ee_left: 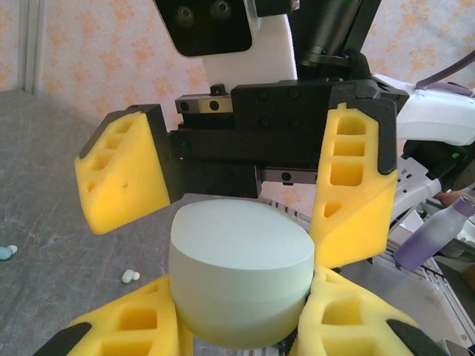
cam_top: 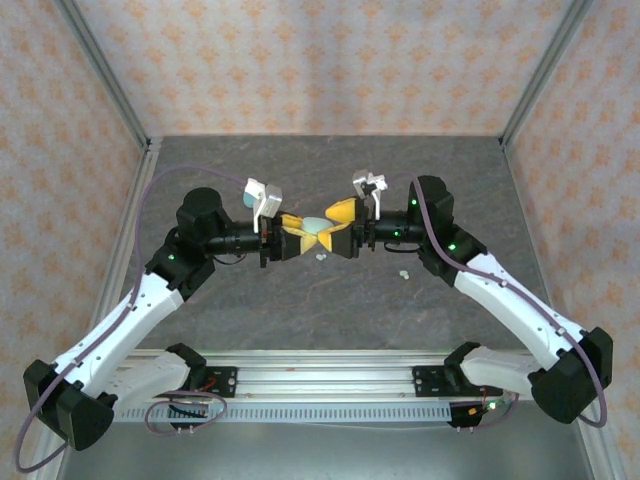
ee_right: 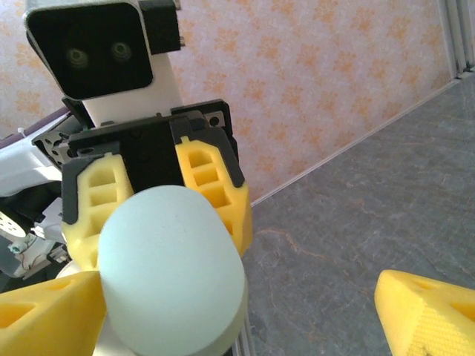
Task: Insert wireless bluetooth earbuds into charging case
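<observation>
A mint-green oval charging case (ee_left: pixel 241 259) with its lid down is held above the table, my left gripper (ee_left: pixel 241 305) shut on its lower half. From the opposite side my right gripper (ee_right: pixel 237 297) faces it, open, with its yellow fingers (ee_left: pixel 352 193) spread to either side of the case (ee_right: pixel 171 274). Both grippers meet over the table's middle, left gripper (cam_top: pixel 298 238) and right gripper (cam_top: pixel 338 230), with the case (cam_top: pixel 315 228) between them. One whitish earbud (ee_left: pixel 130 276) lies on the table below, also seen in the top view (cam_top: pixel 320 257). Another earbud (cam_top: pixel 404 272) lies to the right. A pale blue earbud (ee_left: pixel 6 252) sits at the left edge.
The grey stone-patterned table (cam_top: pixel 330 310) is fenced by patterned walls on three sides. A pale blue rounded object (cam_top: pixel 246 200) sits behind my left wrist. The metal rail (cam_top: pixel 320 375) with the arm bases runs along the near edge.
</observation>
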